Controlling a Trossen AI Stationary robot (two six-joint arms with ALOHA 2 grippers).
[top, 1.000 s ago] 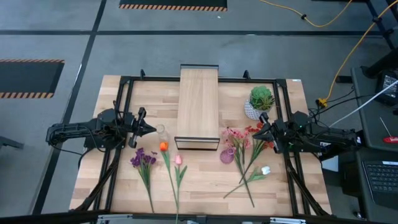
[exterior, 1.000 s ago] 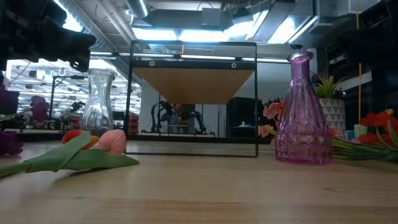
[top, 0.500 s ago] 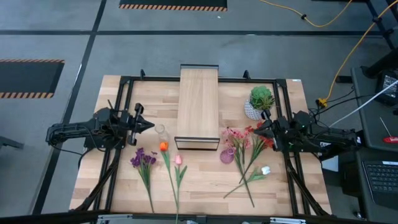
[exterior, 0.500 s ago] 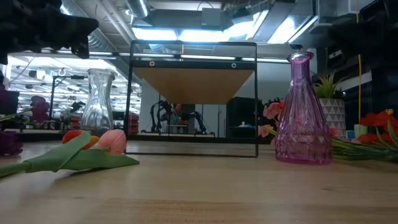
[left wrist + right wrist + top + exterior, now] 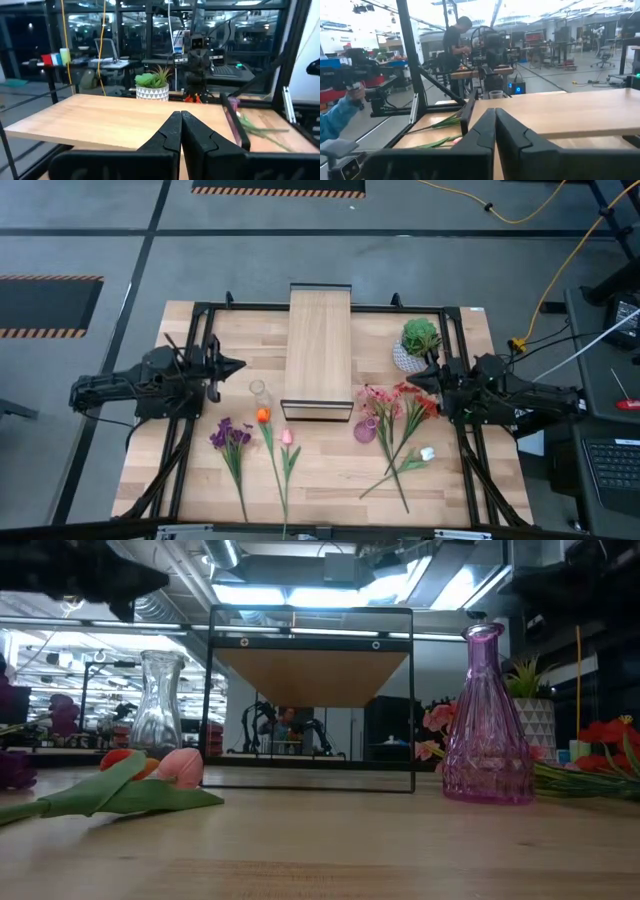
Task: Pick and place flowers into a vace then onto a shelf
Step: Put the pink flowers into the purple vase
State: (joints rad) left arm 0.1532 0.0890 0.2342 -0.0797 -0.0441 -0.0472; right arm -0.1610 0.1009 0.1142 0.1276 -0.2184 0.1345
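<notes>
Since the earlier frames, we see that the left gripper (image 5: 240, 365) has drawn back and away from the clear glass vase (image 5: 258, 390), and the right gripper (image 5: 410, 378) has pulled off the red blooms (image 5: 425, 404) toward the potted green plant (image 5: 420, 340). Both pincers are clenched with nothing between the fingers; in the wrist views the left fingers (image 5: 172, 132) and the right fingers (image 5: 487, 127) press together. We place the left gripper above the table (image 5: 330, 465), left of the shelf (image 5: 319, 350) and just beyond the glass vase. The right gripper hangs to the right of the shelf, near the white pot.

The flowers all lie flat on the near half of the table. On the left lie the purple cluster (image 5: 230, 435), the orange tulip (image 5: 263, 416) and the pink tulip (image 5: 286, 437), stems running toward the near edge. On the right, the pink blossoms (image 5: 378, 400) lie beside the purple vase (image 5: 365, 430), with the red blooms just to their right and the small white bud (image 5: 427, 453) nearer. The shelf stands mid-table, and both vases stand upright near its near end.
</notes>
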